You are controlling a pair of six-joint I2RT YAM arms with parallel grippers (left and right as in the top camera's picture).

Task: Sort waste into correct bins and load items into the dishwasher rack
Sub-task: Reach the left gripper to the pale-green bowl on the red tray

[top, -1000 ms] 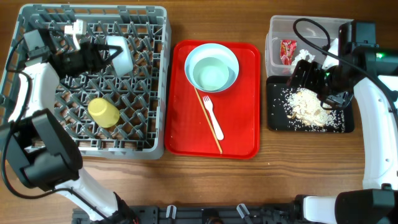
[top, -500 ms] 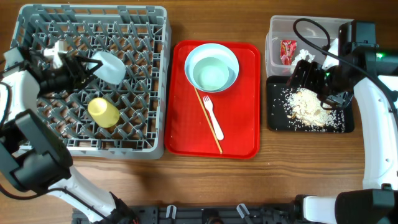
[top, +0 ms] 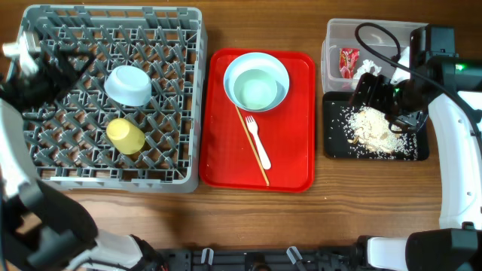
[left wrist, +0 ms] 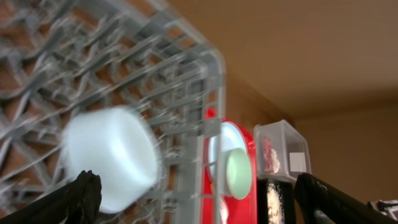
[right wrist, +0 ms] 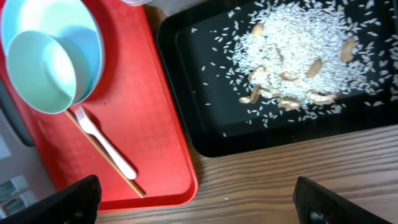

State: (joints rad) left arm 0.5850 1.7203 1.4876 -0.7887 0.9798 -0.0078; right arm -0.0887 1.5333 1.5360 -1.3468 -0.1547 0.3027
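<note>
The dishwasher rack (top: 162, 162) holds a pale bowl (top: 128, 84) resting on its pegs and a yellow cup (top: 125, 135). My left gripper (top: 69, 71) is open, left of the bowl and apart from it. In the left wrist view the bowl (left wrist: 109, 155) shows blurred ahead of the empty open left gripper (left wrist: 202, 196). A second blue-green bowl (top: 256, 84) and a white fork (top: 256, 138) lie on the red tray (top: 290, 162). The clear bin (top: 331, 38) holds a red wrapper (top: 349, 62) and a napkin (top: 372, 66). Food scraps (top: 373, 126) cover the black bin (top: 331, 147). My right gripper (top: 392, 105) hovers open above it.
A thin wooden stick (top: 253, 147) lies beside the fork on the red tray. In the right wrist view my right gripper (right wrist: 199, 202) spans bare wood between the red tray (right wrist: 168, 124) and the black bin (right wrist: 205, 140). A black cable (top: 376, 34) arcs over the clear bin.
My left gripper opened and let go of the pale bowl, which now rests in the rack. The left arm drew back to the left. The right arm stayed still.
</note>
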